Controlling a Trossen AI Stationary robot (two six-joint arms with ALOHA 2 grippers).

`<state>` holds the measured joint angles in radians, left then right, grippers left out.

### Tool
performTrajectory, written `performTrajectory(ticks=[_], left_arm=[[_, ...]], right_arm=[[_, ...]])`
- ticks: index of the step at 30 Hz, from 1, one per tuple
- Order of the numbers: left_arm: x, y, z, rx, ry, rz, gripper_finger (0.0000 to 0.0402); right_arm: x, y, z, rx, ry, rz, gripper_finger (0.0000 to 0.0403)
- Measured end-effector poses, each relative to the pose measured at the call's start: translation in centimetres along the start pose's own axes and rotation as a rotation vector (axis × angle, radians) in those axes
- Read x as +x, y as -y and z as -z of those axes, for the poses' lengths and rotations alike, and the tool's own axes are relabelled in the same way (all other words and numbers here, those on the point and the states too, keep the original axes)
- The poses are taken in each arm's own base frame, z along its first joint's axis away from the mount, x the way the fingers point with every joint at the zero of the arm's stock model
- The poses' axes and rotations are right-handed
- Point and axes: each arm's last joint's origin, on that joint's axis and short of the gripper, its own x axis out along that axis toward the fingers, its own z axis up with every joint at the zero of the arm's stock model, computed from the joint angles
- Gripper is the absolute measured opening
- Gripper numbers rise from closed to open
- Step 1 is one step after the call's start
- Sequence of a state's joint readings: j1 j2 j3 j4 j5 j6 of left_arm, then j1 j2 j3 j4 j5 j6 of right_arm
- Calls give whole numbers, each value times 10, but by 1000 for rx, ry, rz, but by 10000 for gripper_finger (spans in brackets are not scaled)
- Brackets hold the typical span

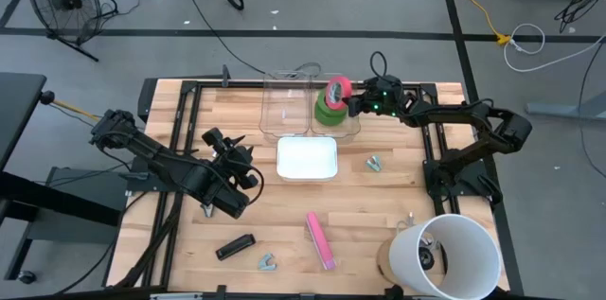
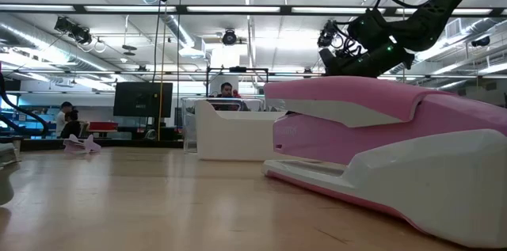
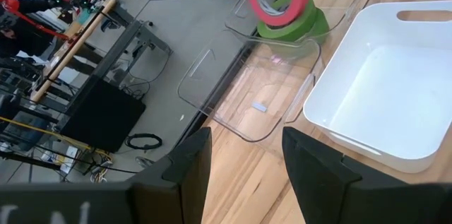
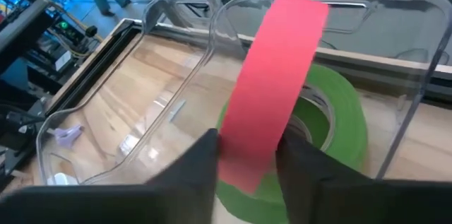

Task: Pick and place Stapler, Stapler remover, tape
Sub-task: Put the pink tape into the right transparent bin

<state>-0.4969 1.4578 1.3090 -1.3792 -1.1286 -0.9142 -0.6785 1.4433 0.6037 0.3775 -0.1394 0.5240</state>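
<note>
My right gripper (image 1: pixel 352 103) is shut on the pink-red tape roll (image 1: pixel 338 89), which stands on edge over two stacked green tape rolls (image 1: pixel 329 111) in the right-hand clear bin (image 1: pixel 352 128). The green rolls lie flat on the bin's floor and also show in the right wrist view (image 4: pixel 332 118) and the left wrist view (image 3: pixel 296 25). My left gripper (image 1: pixel 248 156) is open and empty, left of the white tray (image 1: pixel 307 158). A pink stapler (image 1: pixel 319 239) and a black stapler (image 1: pixel 235 246) lie near the front edge. Staple removers lie at front (image 1: pixel 269 262) and right of the tray (image 1: pixel 374 162). My right gripper pinches the pink-red roll between its two fingers, one on each flat face, at the part of the ring nearest the wrist (image 4: pixel 258 146). The fingers come about level from the table's right side. The roll stands upright on edge above the green rolls; whether it touches them I cannot tell.
A second clear bin (image 1: pixel 284 101) stands left of the one with the tape. A tall white bucket (image 1: pixel 445 257) stands at the front right corner. In the low view the pink stapler (image 2: pixel 380 148) fills the foreground. People show in the room behind.
</note>
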Motion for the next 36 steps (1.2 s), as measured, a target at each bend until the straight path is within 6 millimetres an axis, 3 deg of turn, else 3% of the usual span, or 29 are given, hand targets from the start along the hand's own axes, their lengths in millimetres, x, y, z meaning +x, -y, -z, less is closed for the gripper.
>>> performTrajectory(ticks=[2, 3, 16, 24, 33, 36], left_arm=[[0, 0, 0, 0, 0, 0, 179], [0, 0, 0, 0, 0, 0, 179], [0, 1, 0, -7, 2, 3, 179], [0, 1, -1, -13, 3, 5, 179], [0, 1, -1, -17, 4, 7, 179], [0, 1, -1, -17, 5, 7, 179]], right_arm=[[0, 0, 0, -18, -3, 1, 58], [0, 0, 0, -29, -1, 1, 53], [-2, -5, -17, 36, 123, -135, 53], [11, -18, 6, 12, 38, -132, 53], [24, -12, 14, 23, 47, -83, 53], [25, -11, 15, 14, 38, -72, 96]])
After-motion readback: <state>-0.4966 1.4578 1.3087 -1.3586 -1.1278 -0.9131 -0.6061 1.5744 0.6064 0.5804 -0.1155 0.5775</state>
